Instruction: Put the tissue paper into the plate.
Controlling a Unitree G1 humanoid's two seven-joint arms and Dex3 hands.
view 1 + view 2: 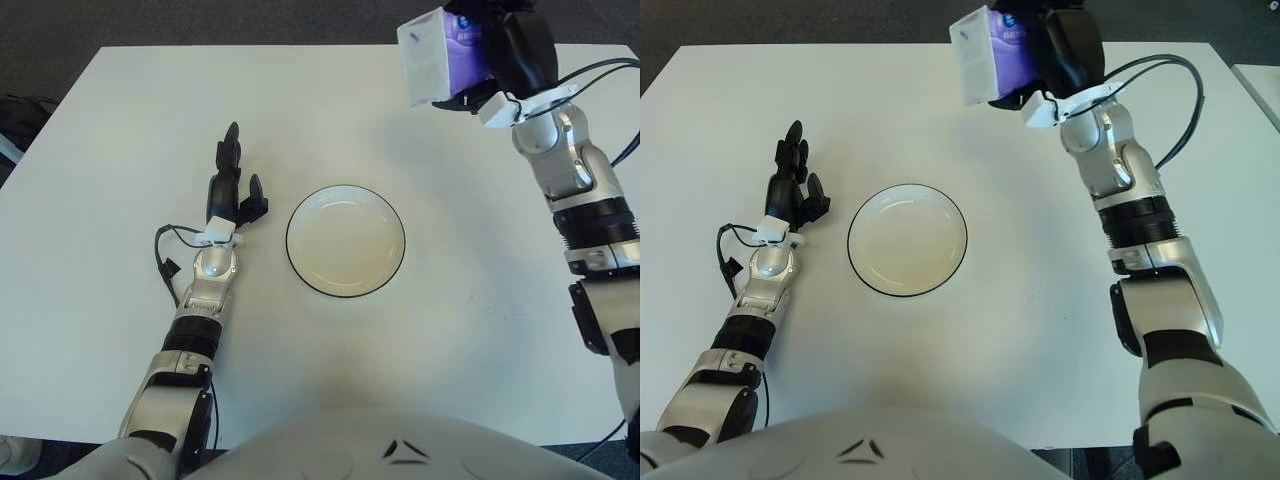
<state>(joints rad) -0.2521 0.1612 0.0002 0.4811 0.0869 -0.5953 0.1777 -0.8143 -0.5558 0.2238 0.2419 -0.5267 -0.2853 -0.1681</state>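
On the left, the left hand (232,190) is hovering over the white table (120,130) with fingers stretched out, gripping nothing. Centre stage, the round white plate with a dark rim (345,240) is sitting bare. Over on the right, the right hand (510,45) is clutching the white-and-purple tissue paper pack (435,62), hoisting it above the table's far side, beyond and right of the plate.

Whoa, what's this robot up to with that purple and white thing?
Its right hand is holding a pack of tissue paper up in the air above the far side of the white table. An empty plate sits in the middle of the table; the pack is not in it yet. The left hand shows idle, left of the plate.
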